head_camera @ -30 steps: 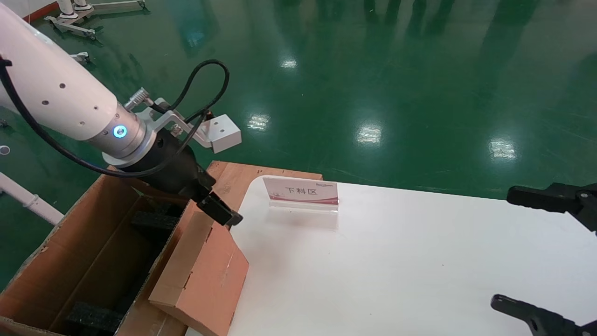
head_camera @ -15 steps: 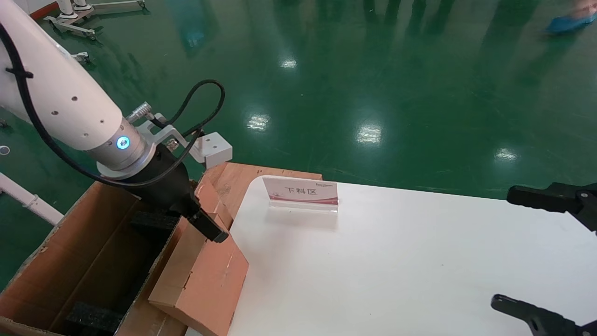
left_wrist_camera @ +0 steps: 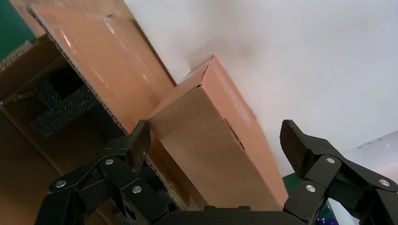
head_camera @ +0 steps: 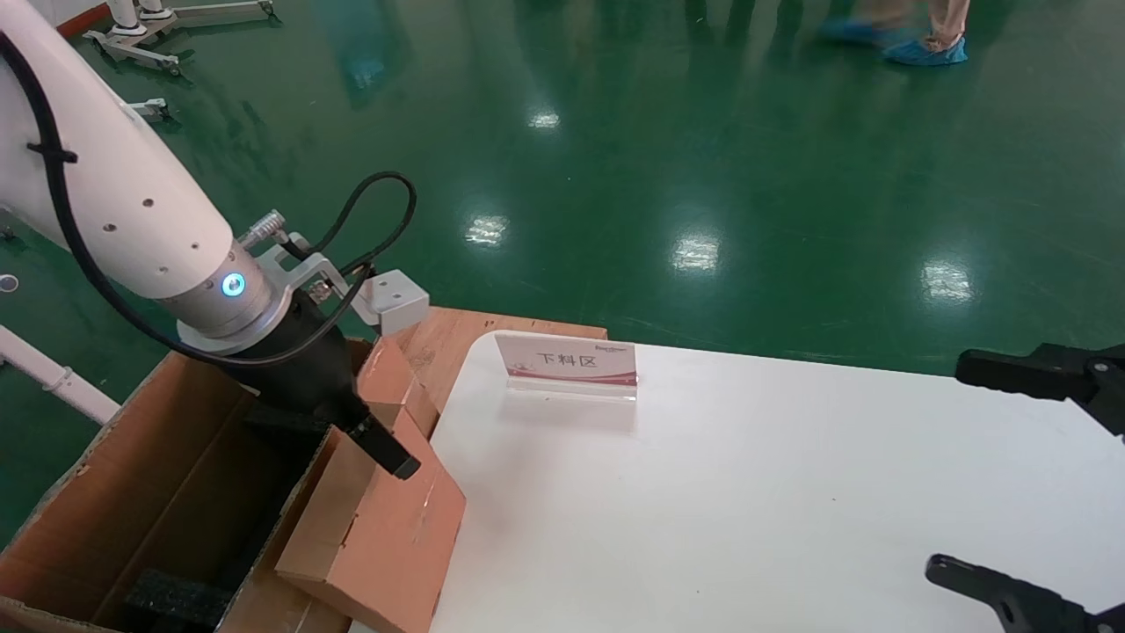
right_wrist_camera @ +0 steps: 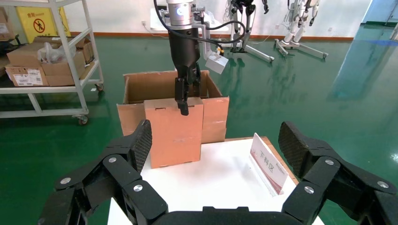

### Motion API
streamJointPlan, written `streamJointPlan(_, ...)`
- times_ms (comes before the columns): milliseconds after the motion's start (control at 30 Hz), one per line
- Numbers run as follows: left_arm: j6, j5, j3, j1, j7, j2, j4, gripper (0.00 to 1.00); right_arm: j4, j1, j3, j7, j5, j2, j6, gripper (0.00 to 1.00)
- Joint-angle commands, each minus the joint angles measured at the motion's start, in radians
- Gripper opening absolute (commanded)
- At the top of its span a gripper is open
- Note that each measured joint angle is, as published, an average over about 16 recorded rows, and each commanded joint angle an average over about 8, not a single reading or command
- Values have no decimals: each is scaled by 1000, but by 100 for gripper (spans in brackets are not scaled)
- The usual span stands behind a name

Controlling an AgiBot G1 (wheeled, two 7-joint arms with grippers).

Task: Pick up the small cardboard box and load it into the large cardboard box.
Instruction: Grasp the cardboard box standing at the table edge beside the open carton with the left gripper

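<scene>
The small cardboard box (head_camera: 373,536) leans on the large cardboard box's (head_camera: 132,492) side wall, not inside yet. The left gripper (left_wrist_camera: 213,150), fingers spread wide, straddles it without squeezing.

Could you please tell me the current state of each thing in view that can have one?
Small box: closed, tilted, leaning on the large box's wall, ungripped.
Large box: open, flaps upright, foam inside.
Left pincer: open, straddling the small box's upper end.
Right pincer: open, parked over the table.
Sign: standing upright.
</scene>
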Motion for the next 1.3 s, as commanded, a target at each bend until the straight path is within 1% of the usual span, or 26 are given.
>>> streamJointPlan(33,-1,-3,16,-6,-9,2,0,100,0,0,0,0,0,0,0,100)
streamJointPlan(300,-10,-7,58,-33,-26,7,-1,100,0,0,-1,0,0,0,0,100)
streamJointPlan(633,-19,-22,91,-62,-40,9,-2,100,0,0,-1,-1,1,1,1,100)
streamJointPlan(1300,-32,-82,159,-43,-77,-2,0,100,0,1,-3,-1,2,1,1,100)
